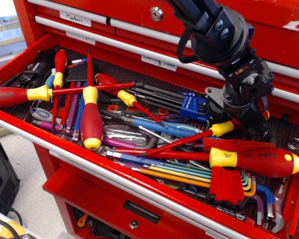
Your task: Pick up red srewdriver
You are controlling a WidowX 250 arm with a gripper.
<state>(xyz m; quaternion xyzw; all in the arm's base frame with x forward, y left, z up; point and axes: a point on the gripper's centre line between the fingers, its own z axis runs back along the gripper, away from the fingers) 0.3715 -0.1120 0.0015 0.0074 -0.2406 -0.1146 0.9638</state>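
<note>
The red srewdriver lies at the right of the open drawer. Its yellow collar [222,128] and long thin red shaft [182,143] run down-left over the other tools. Its slim red handle is mostly hidden under my black gripper [244,122]. The gripper is low over the handle, with its jaws apart on either side of it. Whether the fingers touch the handle cannot be seen. Just in front lies the fatter red-handled screwdriver [261,162] with a yellow end dot.
At the left lie a similar red "wiha" screwdriver [12,95] and a stubby red handle with yellow ends [91,124]. Blue hex-key sets [192,107], a red hex-key holder [226,186] and pliers fill the drawer. The drawer's front rail [114,169] and upper drawers [154,30] bound it.
</note>
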